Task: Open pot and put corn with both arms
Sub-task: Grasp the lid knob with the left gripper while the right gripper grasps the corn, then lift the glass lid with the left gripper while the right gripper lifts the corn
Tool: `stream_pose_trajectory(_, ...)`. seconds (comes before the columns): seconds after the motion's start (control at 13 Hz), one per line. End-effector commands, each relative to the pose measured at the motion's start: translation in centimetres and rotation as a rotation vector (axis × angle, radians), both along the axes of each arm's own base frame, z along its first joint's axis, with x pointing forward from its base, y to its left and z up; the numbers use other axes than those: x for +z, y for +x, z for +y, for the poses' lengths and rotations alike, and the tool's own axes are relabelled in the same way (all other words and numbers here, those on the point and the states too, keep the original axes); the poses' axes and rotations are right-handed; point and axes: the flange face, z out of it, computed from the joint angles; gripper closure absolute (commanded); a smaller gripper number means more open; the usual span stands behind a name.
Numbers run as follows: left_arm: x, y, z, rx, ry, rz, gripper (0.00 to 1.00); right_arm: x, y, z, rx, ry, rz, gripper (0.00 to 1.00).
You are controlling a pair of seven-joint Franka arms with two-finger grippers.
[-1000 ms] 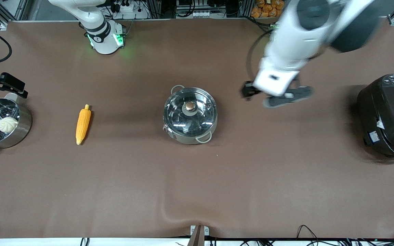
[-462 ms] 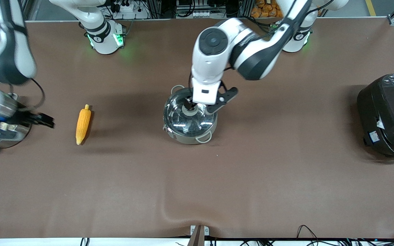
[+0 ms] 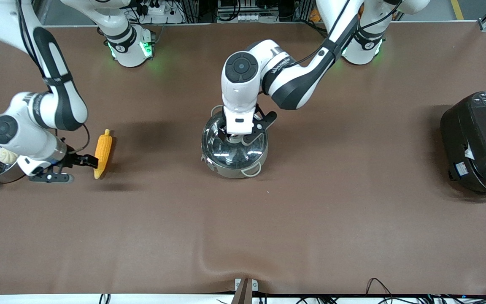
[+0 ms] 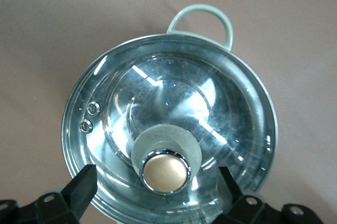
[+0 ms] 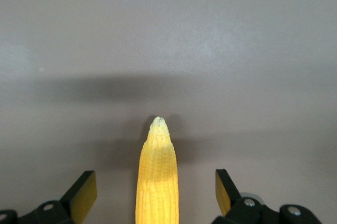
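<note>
The pot sits mid-bench with its glass lid on, under the open left hand. The corn lies on the bench between the open right hand's fingers.

Steel pot mid-worktop, glass lid on, copper knob centred. Corn lies flat at its 9 o'clock, well apart.

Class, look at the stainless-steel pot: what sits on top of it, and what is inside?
A clear glass lid with a copper-coloured knob covers the pot. The left gripper brackets the knob with open jaws. Reflections hide the inside.
</note>
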Motion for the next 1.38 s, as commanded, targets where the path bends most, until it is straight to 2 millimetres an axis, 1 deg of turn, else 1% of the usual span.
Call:
stream_pose_trajectory(0.0, -0.4, -0.2, -1.4, 0.023, -0.005, -0.031, 0.0, -2.8, -0.1, -0.1, 0.006, 0.014, 0.028, 0.0)
stream_pose_trajectory(0.15, -1.1, 0.0, -1.5, 0.027, -0.006, -0.032, 0.0, -3.2, -0.2, -0.1, 0.007, 0.013, 0.036, 0.0)
stream_pose_trajectory(0.31, -1.5, -0.1, -1.6, 0.027, -0.005, -0.031, 0.0, -4.2, -0.5, -0.2, 0.007, 0.015, 0.056, 0.0)
stream_pose_trajectory(0.46, -2.2, -0.1, -1.6, 0.027, 0.001, -0.024, 0.03, -5.1, -1.1, -0.2, 0.046, 0.021, 0.084, 0.0)
stream_pose_trajectory(0.62, -2.6, -0.1, -1.6, 0.027, 0.006, -0.02, 0.1, -5.7, -1.8, -0.2, 0.048, 0.025, 0.102, 0.0)
stream_pose_trajectory(0.69, -3.1, -0.1, -1.7, 0.025, 0.011, -0.017, 0.1, -6.3, -2.3, 0.0, 0.049, 0.028, 0.114, 0.0)
stream_pose_trajectory(0.77, -3.4, -0.6, -2.0, 0.016, 0.016, -0.015, 0.14, -6.7, -2.5, 0.0, 0.049, 0.028, 0.122, 0.0)
stream_pose_trajectory(0.85, -3.5, -0.6, -2.1, 0.016, 0.016, -0.013, 0.18, -6.9, -2.7, -0.1, 0.047, 0.029, 0.13, 0.0)
stream_pose_trajectory(0.92, -3.5, -0.6, -2.1, 0.016, 0.017, -0.014, 0.28, -7.0, -2.8, 0.0, 0.048, 0.03, 0.134, 0.0)
stream_pose_trajectory(1.0, -3.5, -0.5, -2.0, 0.018, 0.016, -0.013, 0.43, -7.3, -3.1, 0.0, 0.048, 0.031, 0.143, 0.0)
stream_pose_trajectory(1.08, -3.5, -0.5, -2.0, 0.018, 0.016, -0.013, 0.77, -7.6, -3.5, 0.2, 0.051, 0.032, 0.154, 0.13)
stream_pose_trajectory(1.15, -3.3, -0.5, -2.0, 0.019, 0.014, -0.012, 0.97, -7.6, -3.5, 0.6, 0.056, 0.035, 0.154, 0.26)
stream_pose_trajectory(1.23, -3.0, -0.3, -1.8, 0.022, 0.01, -0.016, 1.0, -7.5, -3.4, 1.2, 0.065, 0.039, 0.154, 0.46)
stream_pose_trajectory(1.31, -2.4, -0.3, -1.6, 0.022, 0.014, -0.017, 1.0, -7.5, -3.4, 1.4, 0.069, 0.04, 0.154, 0.64)
